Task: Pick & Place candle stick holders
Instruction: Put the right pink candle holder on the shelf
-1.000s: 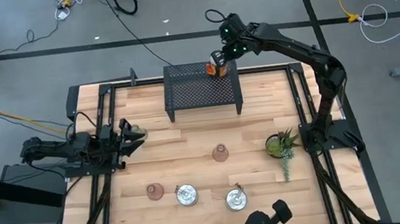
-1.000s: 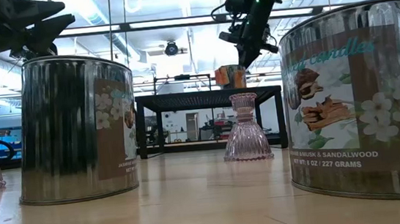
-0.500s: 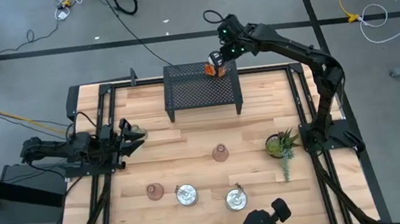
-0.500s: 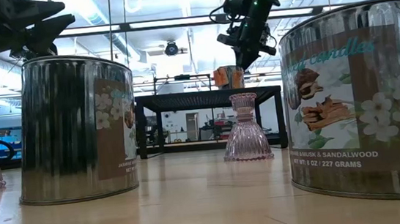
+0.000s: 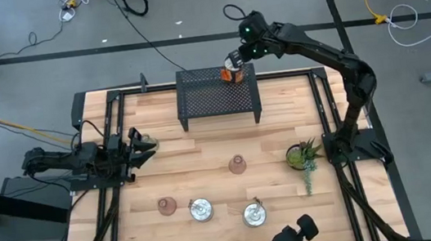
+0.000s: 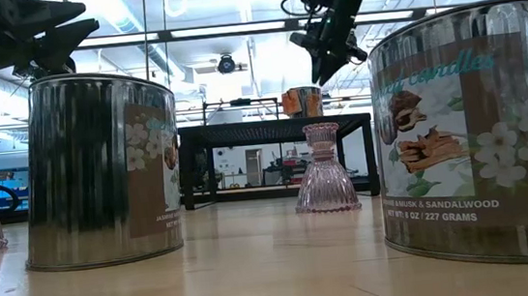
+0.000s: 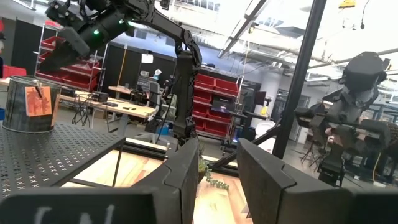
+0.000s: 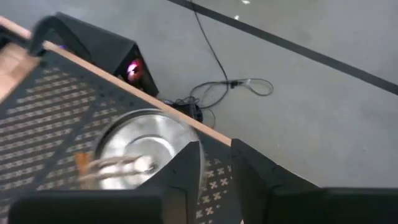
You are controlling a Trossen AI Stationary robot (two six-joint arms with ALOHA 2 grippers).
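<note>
My right gripper point(image 5: 234, 58) hovers at top centre of the high view, just above a silvery tin point(image 5: 232, 73) standing on the black mesh rack point(image 5: 211, 98); fingers spread, pinching nothing. My left gripper point(image 5: 146, 145) waits at the frame's left edge, fingers parted. Two pinkish candle stick holders point(image 5: 237, 164) point(image 5: 167, 205) stand lower centre on the table point(image 5: 210, 142), beside two tins point(image 5: 201, 210) point(image 5: 253, 214).
</note>
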